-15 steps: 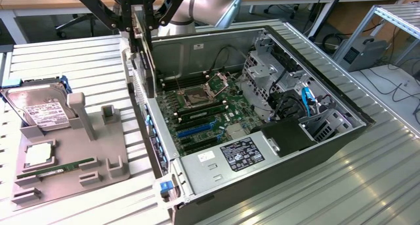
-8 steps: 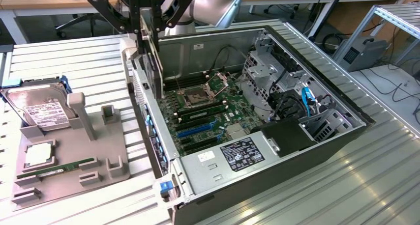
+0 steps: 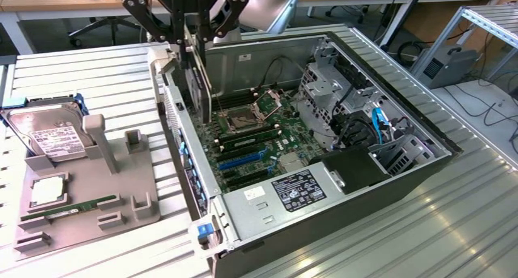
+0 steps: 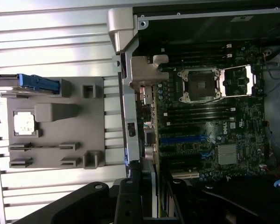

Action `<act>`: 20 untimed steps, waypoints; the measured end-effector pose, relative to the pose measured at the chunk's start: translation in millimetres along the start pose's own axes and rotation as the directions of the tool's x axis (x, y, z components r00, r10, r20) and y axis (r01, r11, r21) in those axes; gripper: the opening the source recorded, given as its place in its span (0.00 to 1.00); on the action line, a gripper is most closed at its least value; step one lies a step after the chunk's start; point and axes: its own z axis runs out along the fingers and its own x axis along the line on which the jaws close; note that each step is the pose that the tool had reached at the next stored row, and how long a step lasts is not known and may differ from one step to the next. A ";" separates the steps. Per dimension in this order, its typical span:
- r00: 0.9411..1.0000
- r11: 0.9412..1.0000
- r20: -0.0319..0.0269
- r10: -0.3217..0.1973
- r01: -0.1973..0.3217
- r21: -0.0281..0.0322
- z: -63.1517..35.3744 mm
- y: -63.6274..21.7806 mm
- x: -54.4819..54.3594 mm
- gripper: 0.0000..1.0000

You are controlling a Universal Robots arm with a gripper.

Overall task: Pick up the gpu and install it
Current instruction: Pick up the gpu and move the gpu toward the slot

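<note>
Black fingers of the gripper (image 3: pixel 199 41) are clamped on the gpu (image 3: pixel 200 77), one on each face of the card near its upper edge. The card hangs upright and edge-on to the exterior view. It sits at the exterior view's left side of the open computer case (image 3: pixel 242 62), just inside that wall and toward the far end. Its lower edge reaches down beside the processor socket (image 3: pixel 241 120); I cannot tell whether it touches anything there. It is not seated in a slot.

The case lies on its side with the motherboard (image 3: pixel 271 129) facing up. The socket's metal frame is flipped open. The blue slots (image 3: pixel 242 161) lie nearer than the card, apart from it. At the near end of the case sits the power supply (image 3: pixel 295 190) with a black label on top.

On the exterior view's left, well apart from the case's interior, a grey holder (image 3: pixel 89 187) rests on the ribbed metal table (image 3: pixel 453 229). A hard drive (image 3: pixel 48 132) with a white label leans at the holder's far end, a square processor chip (image 3: pixel 47 190) lies in a pocket nearer, and a narrow green RAM stick (image 3: pixel 69 211) lies nearer still. Several of the holder's upright brackets stand unoccupied on the side closest to the case.
</note>
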 end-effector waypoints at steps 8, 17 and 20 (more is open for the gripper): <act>1.000 1.000 0.000 0.000 0.000 0.000 4.2 -1.0 -10.4 0.27; 1.000 1.000 0.000 0.000 0.000 0.000 11.4 -3.5 -23.2 0.27; 1.000 1.000 0.000 0.000 0.000 0.000 13.6 -4.6 -26.7 0.27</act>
